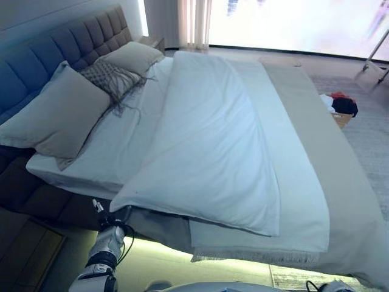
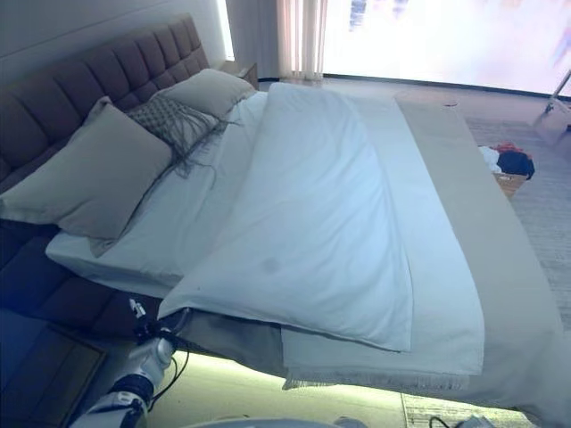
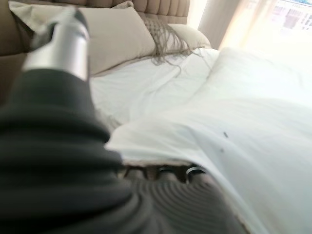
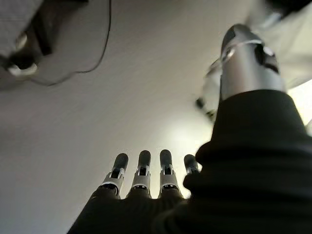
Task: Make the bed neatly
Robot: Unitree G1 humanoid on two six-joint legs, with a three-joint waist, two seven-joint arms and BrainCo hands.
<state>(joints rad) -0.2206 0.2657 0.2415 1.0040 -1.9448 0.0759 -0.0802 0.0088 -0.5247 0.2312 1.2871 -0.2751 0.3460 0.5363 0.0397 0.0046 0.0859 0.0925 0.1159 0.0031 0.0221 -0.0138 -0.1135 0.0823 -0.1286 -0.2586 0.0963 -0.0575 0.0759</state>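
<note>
Left robot hand [image 3: 161, 171] fingers vanish under duvet [image 1: 206, 146] corner

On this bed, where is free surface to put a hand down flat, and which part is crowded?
Free: the bare white sheet between the pillows and the folded white duvet, and the long grey blanket strip along the foot side. Crowded: the headboard side, where two beige pillows and a fringed cushion lie together.
</note>
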